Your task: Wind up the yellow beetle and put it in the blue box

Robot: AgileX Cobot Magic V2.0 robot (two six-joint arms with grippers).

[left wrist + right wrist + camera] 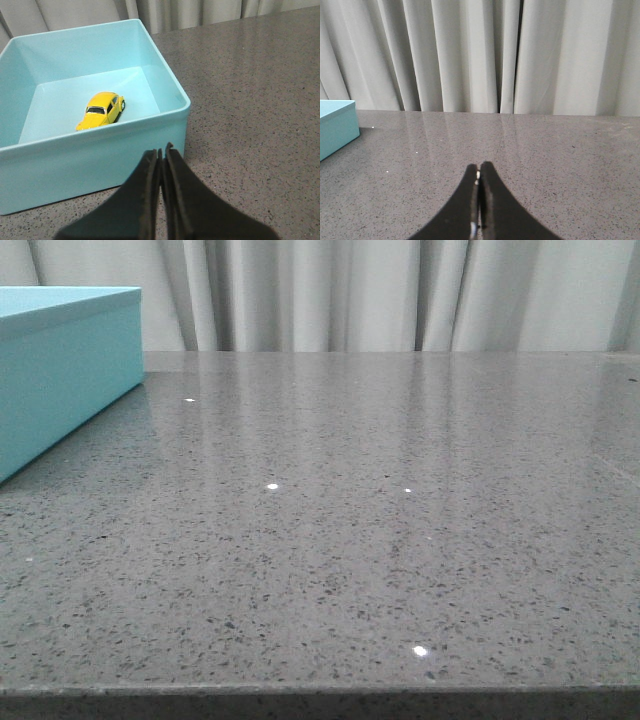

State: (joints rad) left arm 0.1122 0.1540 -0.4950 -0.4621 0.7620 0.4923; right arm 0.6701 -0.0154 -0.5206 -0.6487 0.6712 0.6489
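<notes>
The yellow beetle (101,110) stands on the floor of the open blue box (170,85), near the box's middle, in the left wrist view. The box also shows at the far left of the front view (60,370) and at the edge of the right wrist view (337,127). My left gripper (161,152) is shut and empty, outside the box in front of its near wall. My right gripper (479,167) is shut and empty over bare table, away from the box. Neither gripper shows in the front view.
The grey speckled table (380,520) stretches wide to the right of the box. Pale curtains (480,55) hang behind the table's far edge. The table's front edge (320,692) runs along the bottom of the front view.
</notes>
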